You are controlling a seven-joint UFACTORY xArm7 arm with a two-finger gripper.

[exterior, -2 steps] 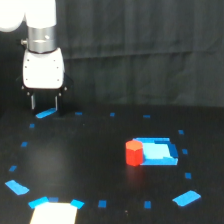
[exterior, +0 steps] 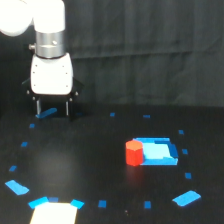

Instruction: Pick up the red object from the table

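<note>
— Where do we see the red object (exterior: pixel 133 153)?
— On the table (exterior: pixel 90 165), touching a blue patch (exterior: pixel 159 152).
— And our gripper (exterior: pixel 52 107)?
— Well apart, jaws spread, grasping nothing

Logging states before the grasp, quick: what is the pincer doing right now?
Pincer: open, fingers apart, holding nothing; the red object sits on the table, away toward the exterior view's right.

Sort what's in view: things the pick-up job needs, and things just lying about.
Job:
red object
gripper, open, apart from it
table

Lying about:
blue rectangular patch beside the red object
small blue tape marks
pale patch at the bottom edge
</note>
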